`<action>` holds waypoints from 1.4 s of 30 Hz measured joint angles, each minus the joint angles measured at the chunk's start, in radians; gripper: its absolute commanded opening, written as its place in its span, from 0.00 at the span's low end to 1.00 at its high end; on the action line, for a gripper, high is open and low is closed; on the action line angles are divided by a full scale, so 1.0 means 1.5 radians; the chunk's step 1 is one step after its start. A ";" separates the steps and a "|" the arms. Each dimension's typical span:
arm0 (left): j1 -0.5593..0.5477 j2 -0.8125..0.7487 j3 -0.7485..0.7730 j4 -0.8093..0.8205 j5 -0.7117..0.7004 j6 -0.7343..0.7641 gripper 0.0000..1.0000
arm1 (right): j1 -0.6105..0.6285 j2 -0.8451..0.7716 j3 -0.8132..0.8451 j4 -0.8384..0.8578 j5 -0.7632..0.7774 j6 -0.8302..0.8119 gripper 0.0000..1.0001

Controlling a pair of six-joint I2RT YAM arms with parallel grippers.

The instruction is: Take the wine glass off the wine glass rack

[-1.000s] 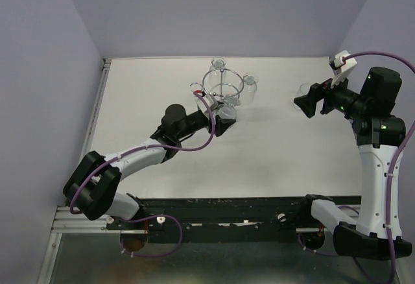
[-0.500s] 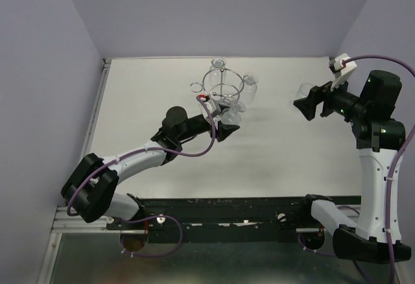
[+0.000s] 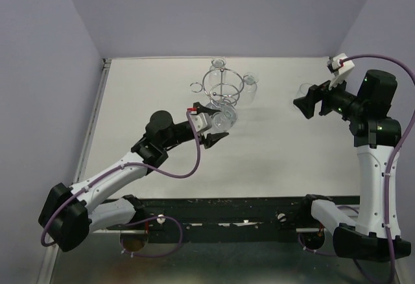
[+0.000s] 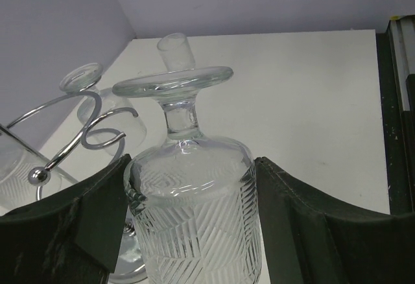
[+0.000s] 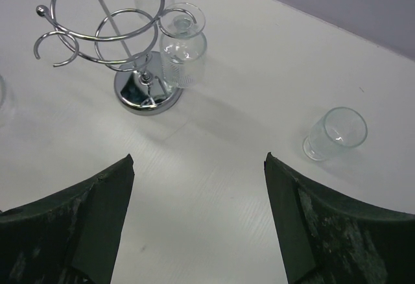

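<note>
My left gripper [image 3: 214,126] is shut on the patterned bowl of a clear wine glass [image 3: 224,117], held upside down with its foot up, just in front of the wine glass rack [image 3: 222,87] and apart from its loops. In the left wrist view the glass [image 4: 194,213] fills the space between the fingers [image 4: 97,225], and a chrome loop of the rack [image 4: 97,131] is at the left. Two more glasses [image 3: 249,87] hang on the rack. My right gripper [image 3: 298,103] is open and empty, well right of the rack [image 5: 107,31].
A small clear glass [image 5: 335,133] stands upright on the white table, right of the rack and under my right gripper; it also shows in the top view [image 3: 303,91]. The rack's disc base [image 5: 148,91] rests on the table. Purple walls close in the back and sides.
My left gripper has drawn back toward the near left with the wine glass, which has come out of the rack's loop. The right arm has barely moved.
</note>
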 measured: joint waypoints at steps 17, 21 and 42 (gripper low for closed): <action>0.227 -0.061 0.356 -0.384 -0.043 -0.113 0.00 | 0.287 0.081 0.063 0.198 0.154 -0.102 0.84; 0.375 -0.039 0.377 -0.387 0.004 -0.292 0.00 | 0.407 0.117 0.070 0.268 0.196 -0.172 0.83; 0.594 -0.114 0.042 -0.428 -0.011 -0.963 0.00 | 0.804 0.402 0.025 0.586 0.399 -0.306 0.69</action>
